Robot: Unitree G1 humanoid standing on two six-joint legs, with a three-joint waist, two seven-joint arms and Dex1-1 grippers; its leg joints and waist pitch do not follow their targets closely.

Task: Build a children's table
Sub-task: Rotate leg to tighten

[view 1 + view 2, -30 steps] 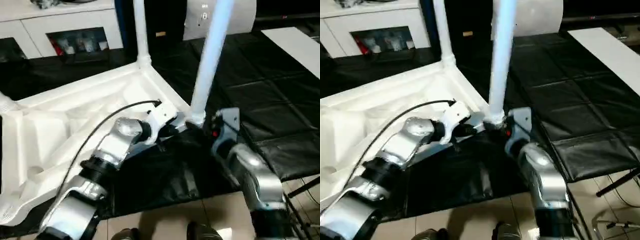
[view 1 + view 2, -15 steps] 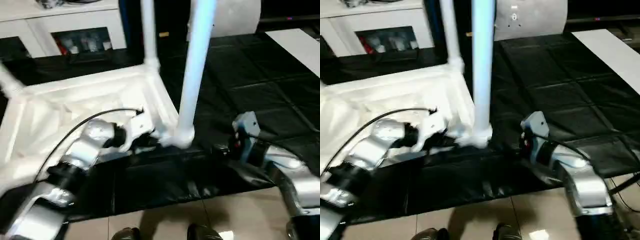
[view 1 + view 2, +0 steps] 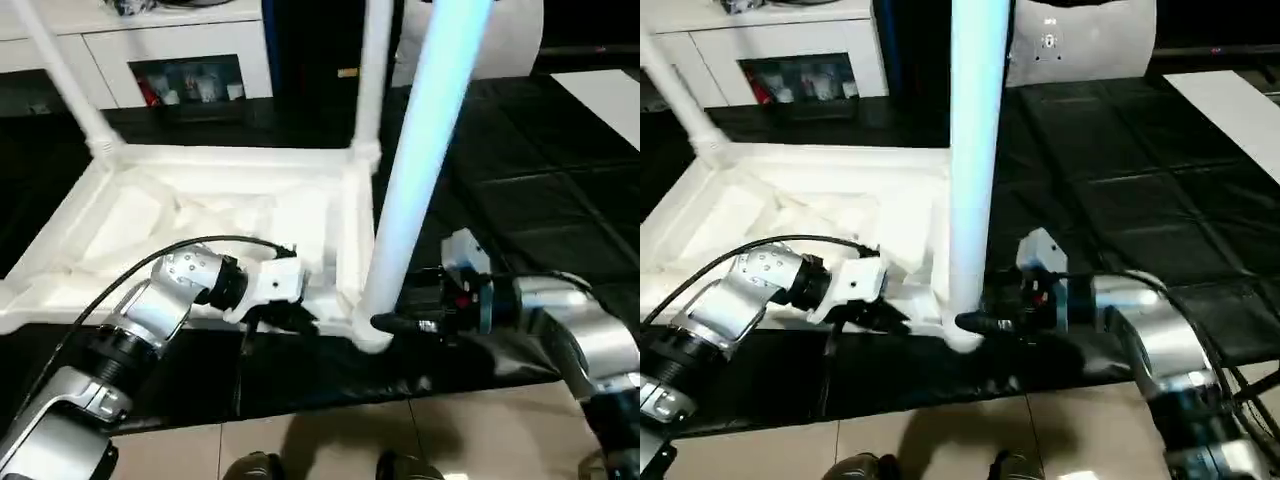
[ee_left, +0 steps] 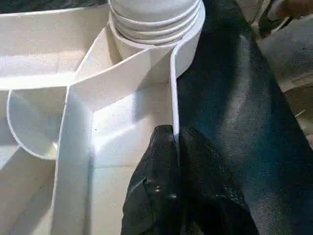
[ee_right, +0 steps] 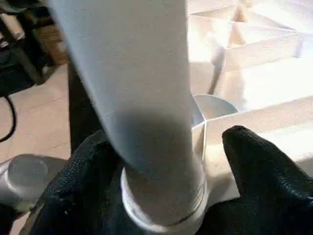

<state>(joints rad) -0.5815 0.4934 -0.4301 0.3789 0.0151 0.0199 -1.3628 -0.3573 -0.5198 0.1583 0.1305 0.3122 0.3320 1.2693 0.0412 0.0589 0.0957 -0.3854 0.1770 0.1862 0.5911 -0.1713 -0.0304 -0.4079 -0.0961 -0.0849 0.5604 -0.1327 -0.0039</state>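
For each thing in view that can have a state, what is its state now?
White plastic table top: upside down on the black mat, ribbed underside up.
Near white tapered leg: upright in its corner socket.
Two far white legs: upright in their sockets.
Left gripper: shut on the table top's rim wall.
Right gripper: fingers either side of the near leg's base.

- No word, number or brand can be read anywhere.
- A small dark mark sits on the white rounded object at about one o'clock behind the table, too small to make out.
- A small yellowish tag on the dark panel at twelve o'clock is illegible.
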